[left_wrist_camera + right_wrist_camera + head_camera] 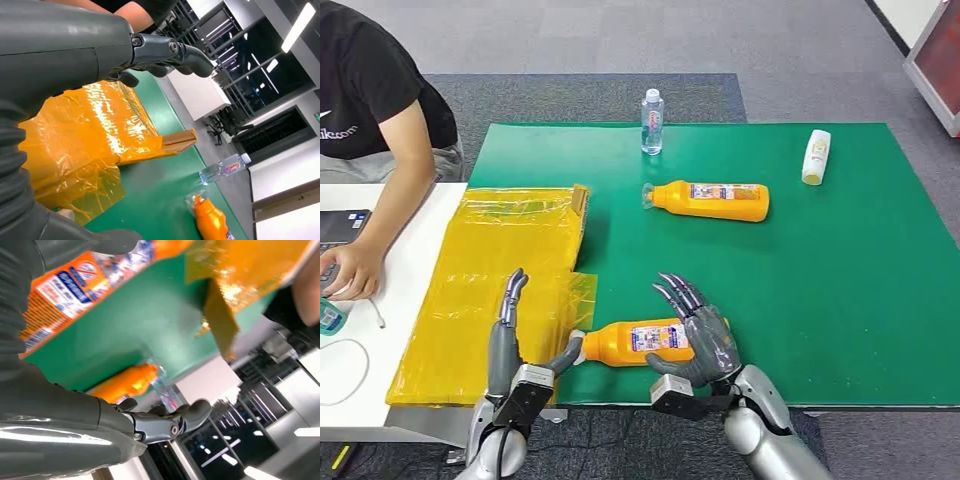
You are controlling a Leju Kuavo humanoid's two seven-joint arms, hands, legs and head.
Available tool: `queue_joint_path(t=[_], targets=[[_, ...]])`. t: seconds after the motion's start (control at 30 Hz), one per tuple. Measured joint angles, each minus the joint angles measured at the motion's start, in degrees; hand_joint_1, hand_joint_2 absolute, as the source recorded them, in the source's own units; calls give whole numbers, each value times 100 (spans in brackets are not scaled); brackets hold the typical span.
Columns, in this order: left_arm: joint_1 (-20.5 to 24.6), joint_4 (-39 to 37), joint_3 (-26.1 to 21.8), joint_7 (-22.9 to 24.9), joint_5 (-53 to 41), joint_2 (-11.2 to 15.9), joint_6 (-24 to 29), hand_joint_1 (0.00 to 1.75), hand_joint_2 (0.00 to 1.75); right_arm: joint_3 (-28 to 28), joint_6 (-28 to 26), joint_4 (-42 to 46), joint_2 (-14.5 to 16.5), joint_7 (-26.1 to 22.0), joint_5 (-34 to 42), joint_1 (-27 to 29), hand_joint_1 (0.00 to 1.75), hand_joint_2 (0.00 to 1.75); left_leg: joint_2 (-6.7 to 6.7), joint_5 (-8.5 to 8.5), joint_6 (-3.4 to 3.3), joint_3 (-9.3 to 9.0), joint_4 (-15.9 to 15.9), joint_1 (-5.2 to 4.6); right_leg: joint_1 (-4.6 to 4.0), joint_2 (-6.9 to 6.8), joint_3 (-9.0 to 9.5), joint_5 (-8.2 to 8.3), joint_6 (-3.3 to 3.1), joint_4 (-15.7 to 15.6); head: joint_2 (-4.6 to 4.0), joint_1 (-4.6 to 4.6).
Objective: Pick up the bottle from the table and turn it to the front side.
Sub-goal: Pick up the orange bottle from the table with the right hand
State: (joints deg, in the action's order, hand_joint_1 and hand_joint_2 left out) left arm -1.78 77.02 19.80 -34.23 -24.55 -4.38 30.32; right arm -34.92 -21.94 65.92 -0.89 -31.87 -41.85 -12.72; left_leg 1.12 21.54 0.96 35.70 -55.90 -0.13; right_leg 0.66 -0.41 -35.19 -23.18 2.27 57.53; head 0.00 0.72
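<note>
An orange bottle lies on its side at the near edge of the green mat, its cap pointing left. My right hand lies over the bottle's base end. Its fingers stretch straight out past the bottle and its thumb sits on the near side, not clearly clamped. My left hand hovers just left of the cap, over yellow plastic, with its fingers straight and its thumb reaching toward the cap.
A second orange bottle lies mid-mat, with a clear water bottle upright behind it. A white bottle lies far right. Cardboard wrapped in yellow plastic covers the mat's left part. A person works at the white table on the left.
</note>
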Motion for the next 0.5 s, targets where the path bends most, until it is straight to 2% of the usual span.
queue_joint_path(t=[0.33, 0.5], targets=[[16, -32, 84, -9, 0, 1, -57, 0, 175, -153, 379, -913, -71, 170, -183, -478, 0, 175, 0, -1, -1, 0, -1, 0, 0, 0, 0, 0, 1, 0, 0, 0], [38, -51, 117, -9, 0, 1, -106, 0, 175, -381, 990, -1214, -189, 219, -366, -823, 0, 175, 3, 0, -1, -6, -1, 0, 0, 3, 2, 5, 3, -3, 0, 2]])
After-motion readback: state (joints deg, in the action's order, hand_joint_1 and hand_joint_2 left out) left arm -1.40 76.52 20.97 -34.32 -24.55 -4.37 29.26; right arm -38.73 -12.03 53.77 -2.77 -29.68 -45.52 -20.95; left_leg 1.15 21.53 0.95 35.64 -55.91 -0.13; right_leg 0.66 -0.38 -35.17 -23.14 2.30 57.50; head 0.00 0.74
